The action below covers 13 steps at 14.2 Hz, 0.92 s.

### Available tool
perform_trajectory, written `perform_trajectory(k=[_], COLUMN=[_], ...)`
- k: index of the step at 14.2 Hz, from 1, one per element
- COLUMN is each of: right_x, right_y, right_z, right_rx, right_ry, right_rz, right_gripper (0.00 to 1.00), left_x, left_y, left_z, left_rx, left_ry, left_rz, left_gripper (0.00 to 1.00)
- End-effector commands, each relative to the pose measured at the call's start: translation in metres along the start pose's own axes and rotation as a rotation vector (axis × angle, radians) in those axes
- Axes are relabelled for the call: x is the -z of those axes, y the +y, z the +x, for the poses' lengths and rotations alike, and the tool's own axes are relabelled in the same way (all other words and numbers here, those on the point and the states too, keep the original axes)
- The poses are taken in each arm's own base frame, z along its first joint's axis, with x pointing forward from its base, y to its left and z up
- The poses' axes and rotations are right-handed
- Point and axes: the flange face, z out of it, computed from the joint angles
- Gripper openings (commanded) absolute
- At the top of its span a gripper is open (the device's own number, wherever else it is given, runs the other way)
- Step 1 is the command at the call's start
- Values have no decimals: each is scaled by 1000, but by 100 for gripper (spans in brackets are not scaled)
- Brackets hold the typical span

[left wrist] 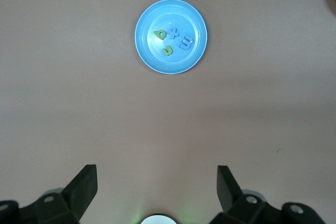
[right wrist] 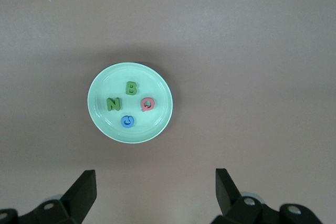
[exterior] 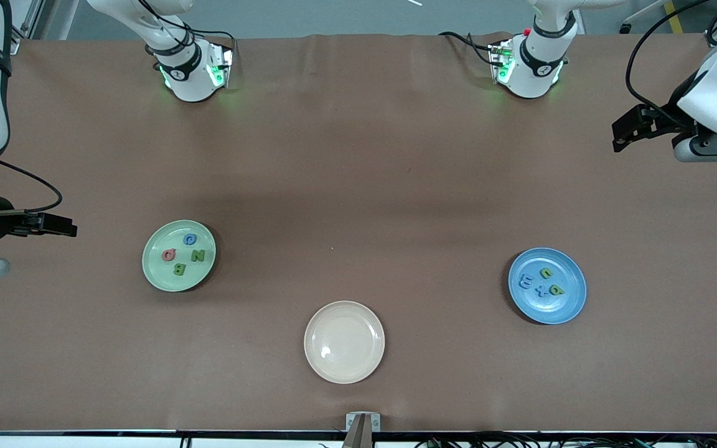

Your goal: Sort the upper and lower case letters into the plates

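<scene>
The pale green plate [exterior: 150, 261] lies toward the right arm's end of the table. It holds several letters: a green B [right wrist: 132, 87], a green N [right wrist: 113, 104], a red Q [right wrist: 148, 104] and a blue one [right wrist: 127, 121]. The blue plate [exterior: 569, 306] lies toward the left arm's end. In it are a green b [left wrist: 160, 35], a green u [left wrist: 168, 51], a blue x [left wrist: 174, 33] and another blue letter [left wrist: 186, 43]. My right gripper [exterior: 63, 225] hangs open and empty over bare table beside the green plate. My left gripper [exterior: 620, 137] is open and empty, well away from the blue plate.
A cream-beige plate [exterior: 344, 341] with nothing in it sits between the two plates, nearer the front camera. The two arm bases [exterior: 190, 68] [exterior: 529, 65] stand along the table's edge farthest from that camera. A small metal mount [exterior: 362, 426] sits at the nearest edge.
</scene>
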Motion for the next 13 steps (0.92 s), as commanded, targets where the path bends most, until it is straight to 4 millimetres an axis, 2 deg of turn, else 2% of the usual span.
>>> perform_trajectory(k=[1,4,6,11,13], right_x=[3,2,11,32,41], right_y=[-13,-14,-9,-6,-5], right_z=[-4,-5,-11,-50,-73], right_rx=[19,19,11,10,9], right_ry=[-16,-28,-16,21,31], right_rz=[9,9,10,19,24], right_gripper=[100,100,100,100,100], left_x=[1,1,1,1,1], left_y=[3,4,4,5,5], left_z=[-3,-3,-3,-3,-3], left_rx=[4,1,-1,-4,-4], left_ry=[4,4,4,5,4], left_rz=[-7,-5,-5,-4,-5], left_gripper=[100,100,100,100,100])
